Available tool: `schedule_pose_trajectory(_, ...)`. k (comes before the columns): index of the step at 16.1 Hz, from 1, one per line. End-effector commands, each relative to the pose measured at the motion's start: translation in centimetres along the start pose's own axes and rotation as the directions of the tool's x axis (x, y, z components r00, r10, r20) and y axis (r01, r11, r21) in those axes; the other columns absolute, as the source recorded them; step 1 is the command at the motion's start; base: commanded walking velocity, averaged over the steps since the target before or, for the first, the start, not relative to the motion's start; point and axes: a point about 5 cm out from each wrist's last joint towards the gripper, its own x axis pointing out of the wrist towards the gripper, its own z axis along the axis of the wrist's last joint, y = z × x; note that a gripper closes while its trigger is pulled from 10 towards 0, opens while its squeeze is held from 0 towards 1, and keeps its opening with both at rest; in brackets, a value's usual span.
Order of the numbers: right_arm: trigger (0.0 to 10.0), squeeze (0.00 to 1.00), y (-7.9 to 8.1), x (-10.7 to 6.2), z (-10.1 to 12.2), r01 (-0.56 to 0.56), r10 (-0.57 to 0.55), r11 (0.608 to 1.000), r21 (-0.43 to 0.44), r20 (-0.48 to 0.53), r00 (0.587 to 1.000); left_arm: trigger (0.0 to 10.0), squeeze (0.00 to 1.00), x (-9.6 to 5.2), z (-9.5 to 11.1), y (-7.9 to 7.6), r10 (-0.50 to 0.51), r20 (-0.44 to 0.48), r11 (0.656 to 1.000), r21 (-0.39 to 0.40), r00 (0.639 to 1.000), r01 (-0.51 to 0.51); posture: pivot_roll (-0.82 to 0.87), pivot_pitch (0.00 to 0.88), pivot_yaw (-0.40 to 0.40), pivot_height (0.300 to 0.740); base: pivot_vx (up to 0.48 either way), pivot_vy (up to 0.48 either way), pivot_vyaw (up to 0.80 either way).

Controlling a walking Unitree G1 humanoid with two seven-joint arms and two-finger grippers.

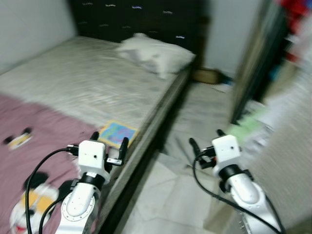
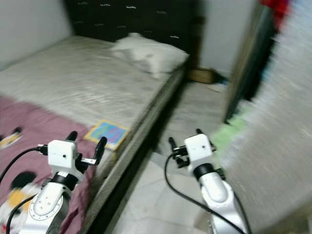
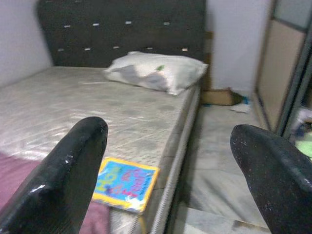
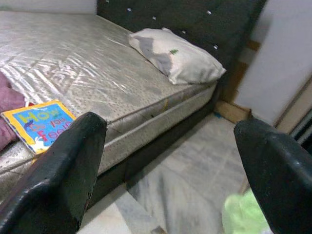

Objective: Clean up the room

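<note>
Just beyond the left gripper's [image 1: 109, 142] spread fingers [image 3: 63, 180], a colourful book [image 3: 126, 182] lies at the bed's [image 1: 87, 83] edge beside a maroon blanket [image 1: 44, 136]. Farther off rests a white pillow [image 1: 155, 54]. Over the floor [image 1: 195, 122], the right gripper [image 1: 207, 139] hangs open; something green [image 4: 243, 214], perhaps cloth, lies below it.

A blue-and-yellow picture book [image 3: 126, 183] lay flat on the bare mattress [image 1: 87, 83], close to its edge and just beside a mauve cartoon-print blanket [image 1: 34, 146]. A rumpled white pillow [image 1: 156, 54] rested against the dark headboard [image 1: 141, 19].
</note>
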Motion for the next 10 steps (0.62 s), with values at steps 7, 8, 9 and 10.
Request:
schedule_pose_trajectory(7, 10.0, 0.0, 1.01, 0.65, 0.52, -0.037, 0.037, 0.999, 0.015, 0.025, 0.999, 10.0, 0.0, -0.05, 0.14, 0.51, 0.013, 0.0, 1.0, 0.017, 1.0, -0.013, -0.05, 0.047, -0.037, 0.74, 0.0, 0.0, 0.8)
schedule_pose_trajectory(8, 10.0, 0.0, 0.99, 0.66, 0.55, -0.037, 0.037, 0.999, 0.014, 0.026, 0.999, 10.0, 0.0, -0.02, 0.15, 0.47, 0.011, 0.0, 1.0, 0.016, 1.0, -0.011, -0.06, 0.049, -0.036, 0.74, 0.0, 0.0, 0.8)
schedule_pose_trajectory(9, 10.0, 0.0, 0.97, 0.68, 0.55, -0.037, 0.036, 0.999, 0.013, 0.027, 0.999, 10.0, 0.0, 0.0, 0.16, 0.44, 0.009, 0.0, 1.0, 0.015, 1.0, -0.009, -0.06, 0.05, -0.035, 0.74, 0.0, 0.0, 0.8)
schedule_pose_trajectory(10, 10.0, 0.0, 0.98, 0.74, 0.56, -0.036, 0.036, 0.999, 0.012, 0.028, 0.999, 10.0, 0.0, 0.07, 0.16, 0.42, 0.006, 0.001, 1.0, 0.015, 1.0, -0.006, -0.06, 0.049, -0.036, 0.74, 0.0, 0.0, 0.8)
